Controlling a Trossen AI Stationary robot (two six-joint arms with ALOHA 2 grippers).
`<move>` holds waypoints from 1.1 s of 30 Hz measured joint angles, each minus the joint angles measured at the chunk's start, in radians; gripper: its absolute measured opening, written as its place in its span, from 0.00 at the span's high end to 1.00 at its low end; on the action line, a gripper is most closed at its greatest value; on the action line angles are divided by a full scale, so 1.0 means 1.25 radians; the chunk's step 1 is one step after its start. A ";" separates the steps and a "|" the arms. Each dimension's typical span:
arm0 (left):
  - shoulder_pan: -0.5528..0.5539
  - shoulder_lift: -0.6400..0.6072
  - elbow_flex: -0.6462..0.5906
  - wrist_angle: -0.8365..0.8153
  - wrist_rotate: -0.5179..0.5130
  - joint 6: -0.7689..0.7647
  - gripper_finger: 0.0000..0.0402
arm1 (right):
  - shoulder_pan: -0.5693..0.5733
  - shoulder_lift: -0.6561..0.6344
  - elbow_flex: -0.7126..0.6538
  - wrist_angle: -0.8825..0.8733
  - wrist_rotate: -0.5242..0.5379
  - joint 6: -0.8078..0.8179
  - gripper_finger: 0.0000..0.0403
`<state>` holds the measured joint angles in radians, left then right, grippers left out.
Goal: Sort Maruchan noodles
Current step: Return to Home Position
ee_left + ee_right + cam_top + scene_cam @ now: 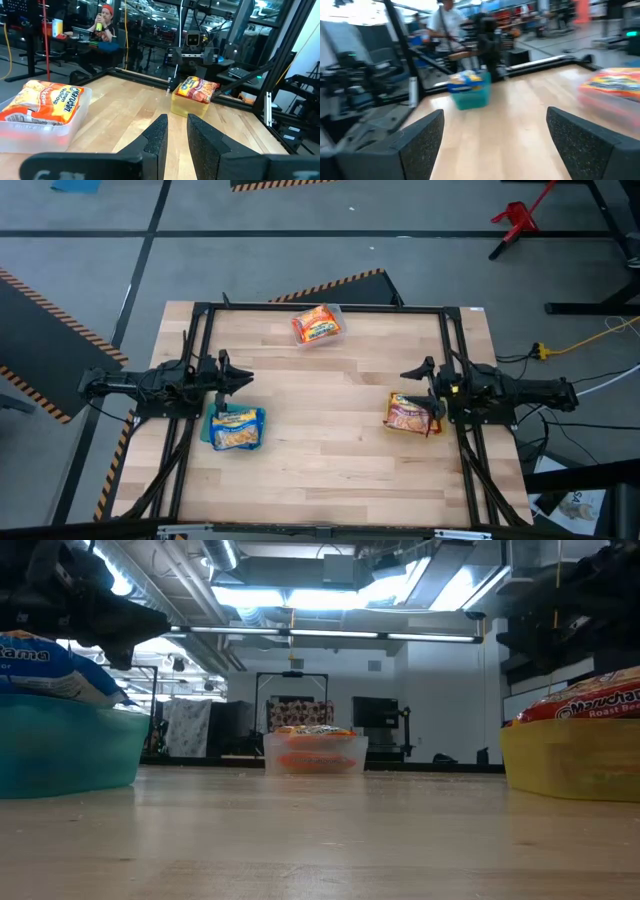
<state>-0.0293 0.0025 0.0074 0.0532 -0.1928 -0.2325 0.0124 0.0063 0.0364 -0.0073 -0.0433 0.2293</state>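
The Maruchan noodles lie sorted by colour in three shallow plastic bins on the pale wood-plank table point(330, 470). The crinkly orange-red packets point(318, 325) fill the clear bin point(338, 311) at the far middle edge. The blue-and-yellow packets point(238, 430) are heaped in the teal bin point(209, 423) on the left. The dark red-and-white packets point(410, 415) sit in the yellow bin point(391, 422) on the right. All are flat, glossy rectangles stacked above their bins' rims.

The left gripper point(243, 380) hangs just beside the teal bin. Its dark fingers point(157, 140) are drawn nearly together with only a thin slit between them, grasping nothing. The right gripper point(410, 374) hangs just beside the yellow bin, its rough-textured fingers point(427, 132) spread wide and empty.

From above the bins are mostly hidden under the packets. The low view shows their walls: opaque teal point(60, 745), see-through clear point(315, 755) and opaque yellow point(570, 760). The left wrist view shows the lettering on an orange-red packet point(47, 100), and a person point(102, 30) in the room beyond the table
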 joint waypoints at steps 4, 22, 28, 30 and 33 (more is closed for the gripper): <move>0.000 0.000 0.000 0.000 0.000 0.000 0.83 | 0.000 0.000 0.000 -0.011 0.109 -0.021 0.16; 0.000 0.000 0.000 0.000 0.000 0.000 0.83 | 0.000 0.000 0.001 0.107 -0.064 -0.051 0.16; 0.000 0.000 0.000 0.000 0.000 0.000 0.83 | 0.000 0.000 0.002 0.201 -0.174 -0.078 0.16; 0.000 0.000 0.000 0.000 0.000 0.000 0.83 | 0.000 0.000 0.002 0.197 -0.163 -0.065 0.16; 0.000 0.000 0.000 0.000 0.000 0.000 0.83 | 0.000 0.000 0.002 0.195 -0.153 -0.064 0.16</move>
<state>-0.0293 0.0025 0.0074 0.0531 -0.1932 -0.2326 0.0124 0.0059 0.0383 0.2367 -0.2342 0.1497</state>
